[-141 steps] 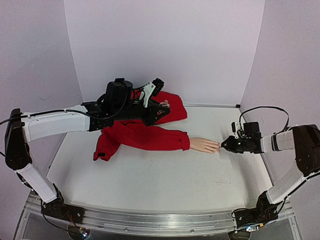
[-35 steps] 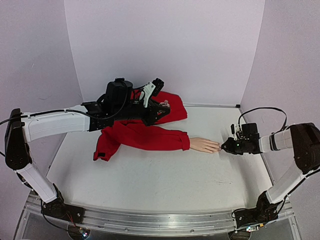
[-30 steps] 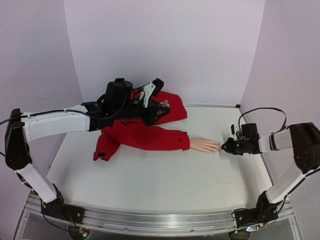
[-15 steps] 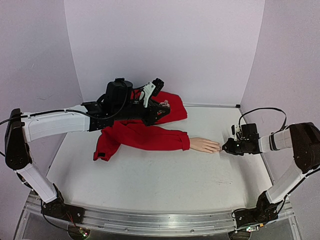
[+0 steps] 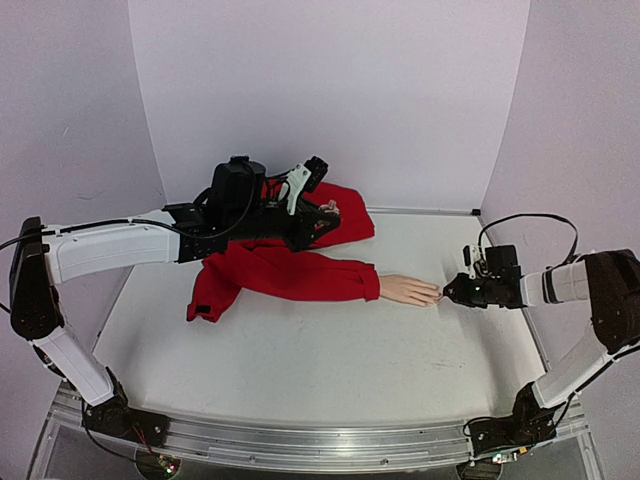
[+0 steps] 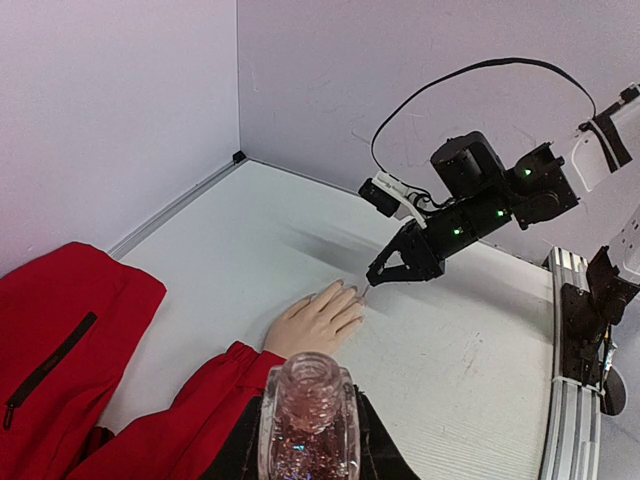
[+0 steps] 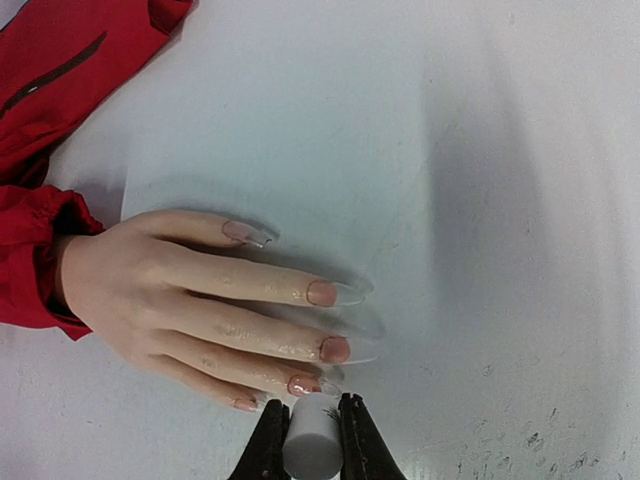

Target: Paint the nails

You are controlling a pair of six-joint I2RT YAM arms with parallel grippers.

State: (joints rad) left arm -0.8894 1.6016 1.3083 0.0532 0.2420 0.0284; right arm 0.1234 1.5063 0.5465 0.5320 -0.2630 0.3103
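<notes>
A pale mannequin hand [image 5: 405, 290] with a red sleeve [image 5: 290, 275] lies palm down on the white table. In the right wrist view its nails [image 7: 322, 293] show pink polish. My right gripper [image 7: 312, 440] is shut on a white brush cap [image 7: 310, 445] held right at the ring-finger nail [image 7: 303, 385]; the brush tip is hidden under the cap. It also shows in the top view [image 5: 450, 293] and the left wrist view [image 6: 385, 275]. My left gripper [image 6: 305, 445] is shut on an open glass bottle of glittery pink polish [image 6: 305, 410], held above the sleeve at the back [image 5: 322, 212].
The red jacket body [image 5: 340, 215] is bunched at the back under the left arm. A loose sleeve end [image 5: 205, 300] hangs toward the left. Walls close the table at the back and both sides, and a metal rail [image 5: 300, 440] runs along the near edge.
The right gripper with the cap has only shifted slightly at the hand's fingertips. The left arm and the bottle have not moved.
</notes>
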